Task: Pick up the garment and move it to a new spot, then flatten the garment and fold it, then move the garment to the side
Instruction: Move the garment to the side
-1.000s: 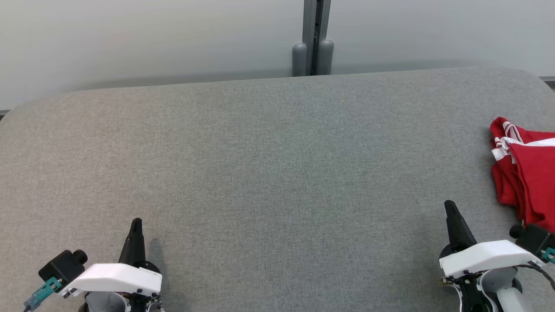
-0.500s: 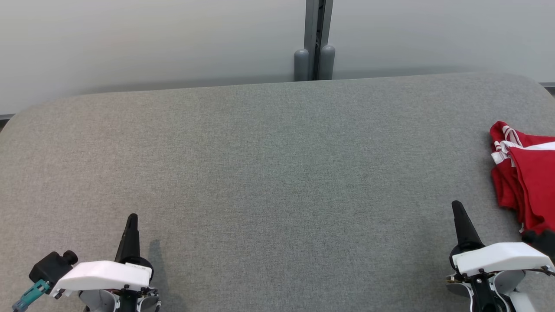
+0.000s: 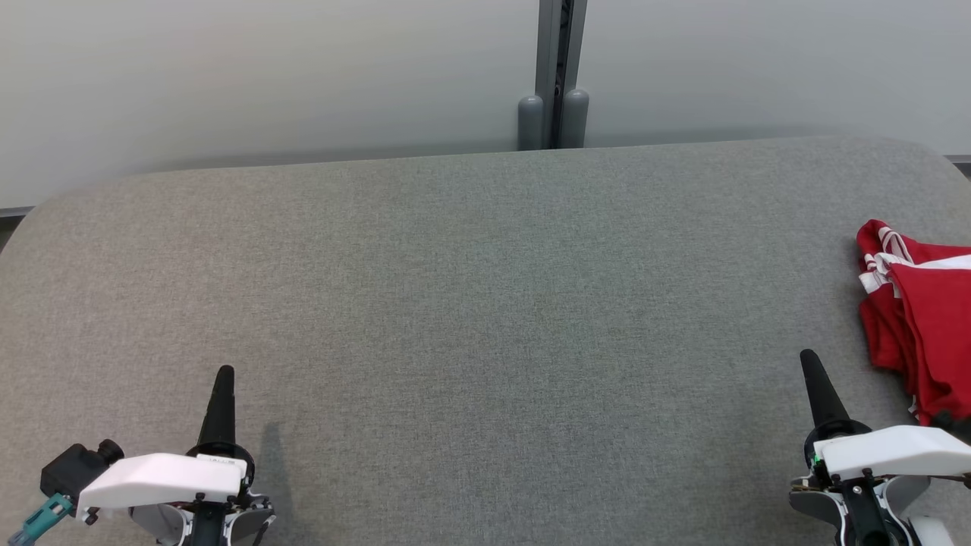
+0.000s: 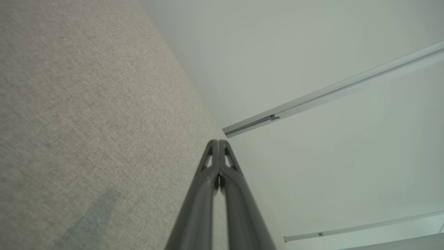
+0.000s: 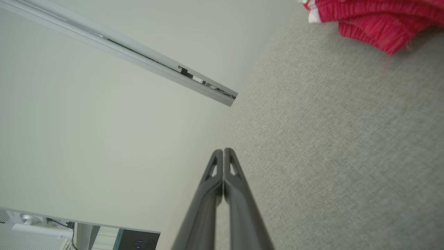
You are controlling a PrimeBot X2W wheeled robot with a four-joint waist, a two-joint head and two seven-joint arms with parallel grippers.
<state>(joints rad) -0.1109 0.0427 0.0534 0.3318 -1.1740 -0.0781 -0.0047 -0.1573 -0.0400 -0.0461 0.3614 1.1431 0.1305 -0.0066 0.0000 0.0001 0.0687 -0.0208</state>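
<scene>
Nearest, the left pincer (image 3: 224, 375) and right pincer (image 3: 810, 358) hover low, both pinched closed and empty. Farther right, the red garment (image 3: 922, 318) lies folded at the edge of the grey surface (image 3: 485, 288). A grab into those folds might catch one layer only, or drag it off the edge.

The red garment (image 3: 922, 326) lies folded just right of the right gripper (image 3: 810, 360), jaws closed, and well apart from the closed left gripper (image 3: 224, 375).
</scene>
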